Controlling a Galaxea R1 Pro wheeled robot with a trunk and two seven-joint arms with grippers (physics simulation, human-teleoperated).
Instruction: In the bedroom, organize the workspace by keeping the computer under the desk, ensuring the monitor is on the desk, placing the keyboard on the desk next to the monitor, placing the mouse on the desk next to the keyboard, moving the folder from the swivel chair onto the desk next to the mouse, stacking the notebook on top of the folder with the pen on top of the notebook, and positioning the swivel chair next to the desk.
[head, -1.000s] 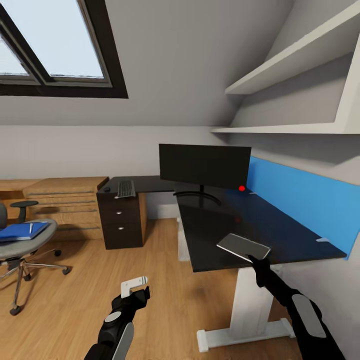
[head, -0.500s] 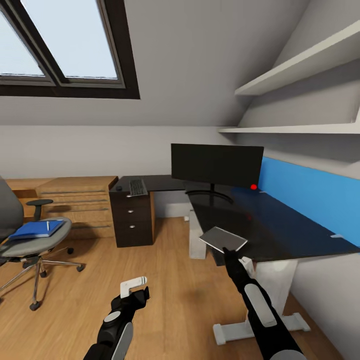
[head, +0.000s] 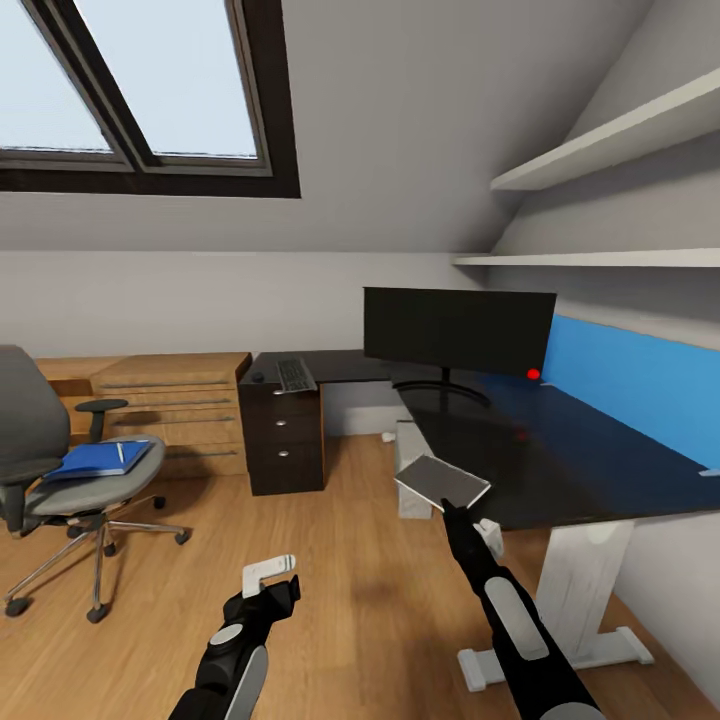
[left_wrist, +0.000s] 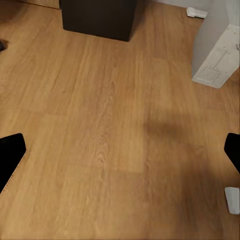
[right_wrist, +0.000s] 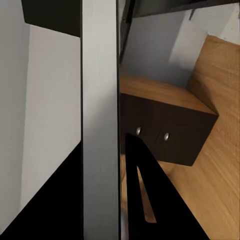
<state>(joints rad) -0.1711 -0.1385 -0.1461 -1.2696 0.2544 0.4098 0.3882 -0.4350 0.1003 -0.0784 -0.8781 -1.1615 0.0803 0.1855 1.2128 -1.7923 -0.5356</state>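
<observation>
Just thin flat grey notebook in right end effector

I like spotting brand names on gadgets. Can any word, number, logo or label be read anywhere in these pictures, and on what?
None can be read.
Monitor: plain black screen, no logo visible; the red dot by its corner is no letter.
Keyboard: keys too small to read.
Blue folder on the chair: no visible title.
Notebook in the right gripper: blank grey cover.
</observation>
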